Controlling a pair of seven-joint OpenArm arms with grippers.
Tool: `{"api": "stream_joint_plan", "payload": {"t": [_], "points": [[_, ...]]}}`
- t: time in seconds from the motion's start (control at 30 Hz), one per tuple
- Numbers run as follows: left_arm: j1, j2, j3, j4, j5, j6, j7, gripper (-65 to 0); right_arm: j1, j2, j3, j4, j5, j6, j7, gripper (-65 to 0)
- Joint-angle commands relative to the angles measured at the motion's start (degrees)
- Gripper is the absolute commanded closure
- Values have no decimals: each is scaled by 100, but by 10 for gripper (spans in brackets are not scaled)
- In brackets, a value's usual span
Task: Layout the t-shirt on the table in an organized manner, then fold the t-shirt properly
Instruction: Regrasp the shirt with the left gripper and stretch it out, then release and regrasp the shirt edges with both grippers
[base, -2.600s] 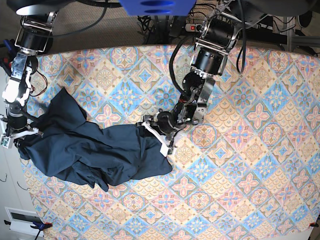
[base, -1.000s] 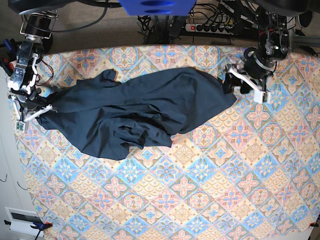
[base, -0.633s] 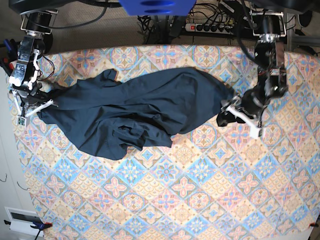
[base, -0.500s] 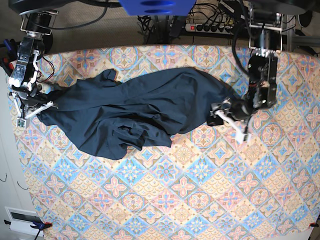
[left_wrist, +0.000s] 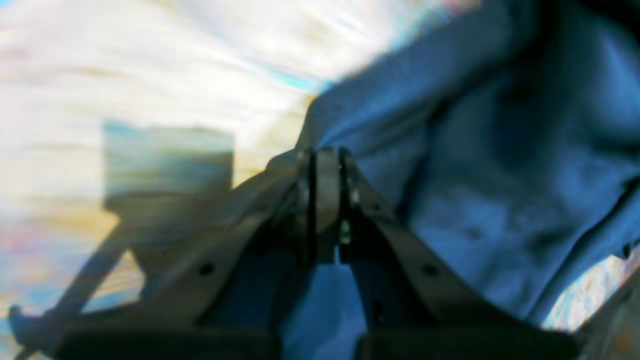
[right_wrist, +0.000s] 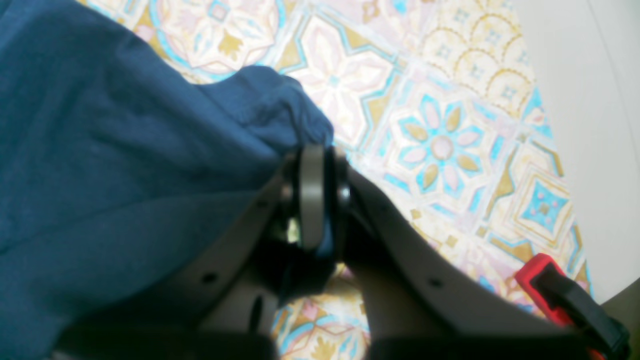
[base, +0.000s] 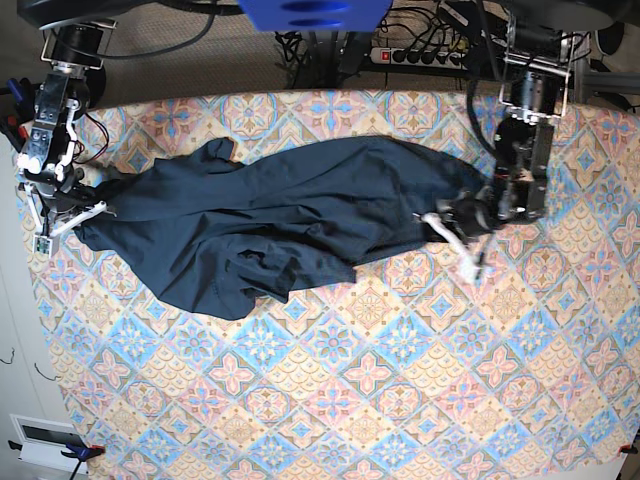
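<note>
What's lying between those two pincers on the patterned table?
In the base view, the t-shirt spans the stretch from the right pincer to the left pincer; each is shut on an end. Nothing else lies there.

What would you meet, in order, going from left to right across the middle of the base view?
Right gripper at the table's left edge → the t-shirt, stretched across → left gripper at the shirt's right end → bare patterned table.
</note>
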Motion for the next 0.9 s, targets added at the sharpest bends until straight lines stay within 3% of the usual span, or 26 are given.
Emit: {"api": "stream_joint_plan", "payload": {"t": [0.0, 0.17, 0.3, 0.43, 0.63, 0.7, 0.77, 0.87], "points": [[-52, -155, -340, 90, 12, 19, -53, 0, 84, 122, 43, 98, -18, -3, 115, -10], [423, -357, -2037, 257, -14, 19, -53, 0, 84, 122, 34, 98, -18, -3, 106, -9], [1056, -357, -3382, 1039, -14, 10, -53, 0, 93, 122, 17, 98, -18, -3, 106, -10], [1856, -314, -4200, 1866, -14, 10, -44, 0, 102, 122, -10, 98, -18, -3, 71, -11], [2805, -322, -4296, 1848, 38, 10, -35, 0, 102, 113, -19, 36, -18, -3, 62, -11], [2823, -401, -4015, 1532, 65, 10, 140, 0, 102, 113, -19, 36, -18, -3, 62, -11], [2797, -709, -3681, 1303, -6, 10, 474, -40, 102, 113, -19, 36, -18, -21, 62, -11], [2788, -823, -3505, 1373, -234, 10, 545, -111, 102, 113, -19, 36, -18, -30, 53, -12]]}}
